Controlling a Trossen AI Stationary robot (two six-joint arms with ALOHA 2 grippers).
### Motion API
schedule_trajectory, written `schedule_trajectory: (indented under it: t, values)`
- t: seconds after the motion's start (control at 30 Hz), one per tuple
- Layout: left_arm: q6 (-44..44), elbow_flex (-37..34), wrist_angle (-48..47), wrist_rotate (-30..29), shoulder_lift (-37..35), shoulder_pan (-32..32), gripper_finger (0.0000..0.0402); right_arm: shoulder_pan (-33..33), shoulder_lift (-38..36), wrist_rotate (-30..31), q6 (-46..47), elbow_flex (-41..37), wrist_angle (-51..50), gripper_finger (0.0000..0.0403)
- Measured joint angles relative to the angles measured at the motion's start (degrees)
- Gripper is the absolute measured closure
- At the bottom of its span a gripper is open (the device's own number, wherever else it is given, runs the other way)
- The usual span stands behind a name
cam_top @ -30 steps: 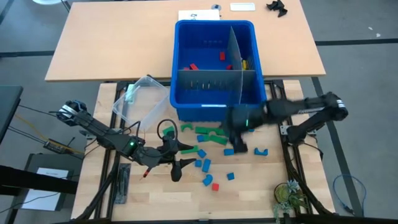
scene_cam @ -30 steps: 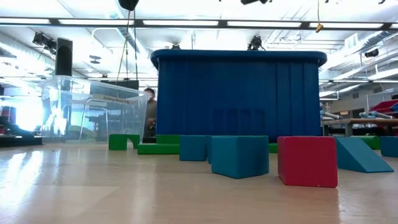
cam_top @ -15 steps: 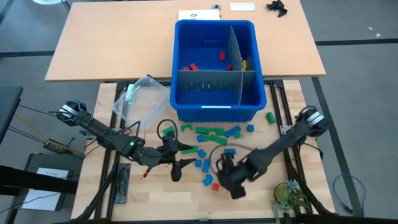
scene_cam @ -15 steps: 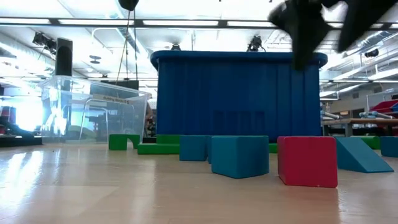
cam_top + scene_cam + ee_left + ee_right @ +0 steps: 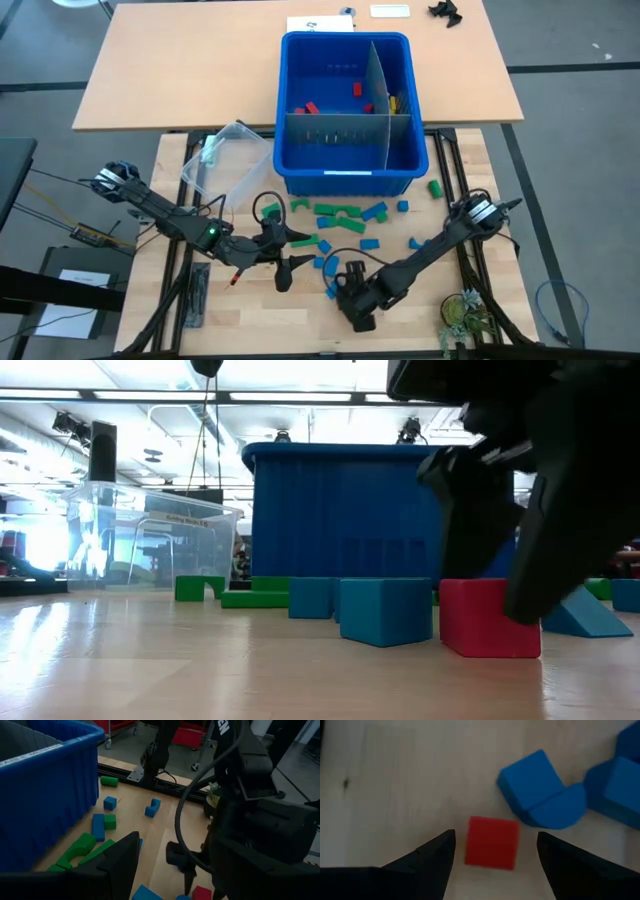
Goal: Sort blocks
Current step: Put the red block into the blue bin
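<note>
Blocks, small plastic bricks, lie scattered in front of the large blue plastic bin [image 5: 346,172]; the right gripper [image 5: 492,854] hangs spread around a red cube [image 5: 492,843], ready to descend and close; the left gripper [image 5: 283,262] waits nearby, spread

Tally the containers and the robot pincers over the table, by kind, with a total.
Blue bin: 1
Clear tub: 1
Pincers: 2, the left pincer and the right pincer
Total: 4
</note>
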Motion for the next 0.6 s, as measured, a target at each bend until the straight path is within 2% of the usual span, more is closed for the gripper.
schedule_trajectory:
  t: [0.17,0.23,0.37,0.5,0.6]
  values:
    - [0.0,0.0,0.0,0.0,0.0,0.0,0.0154,-0.3,0.1,-0.3,0.0,-0.1,-0.3,0.0155]
    - [0.0,0.0,0.0,0.0,0.0,0.0,0.0154,-0.6,0.1,-0.7,0.0,-0.3,-0.3,0.0184]
    - [0.0,0.0,0.0,0.0,0.0,0.0,0.0154,-1.2,0.1,-1.6,-0.7,-0.3,-0.2,0.0270]
    - [0.0,0.0,0.0,0.0,0.0,0.0,0.0154,-1.2,-0.9,-1.7,-2.4,-0.4,-1.4,0.0277]
    - [0.0,0.0,0.0,0.0,0.0,0.0,0.0154,-1.0,-4.4,-2.2,-3.1,-0.4,-3.8,0.0277]
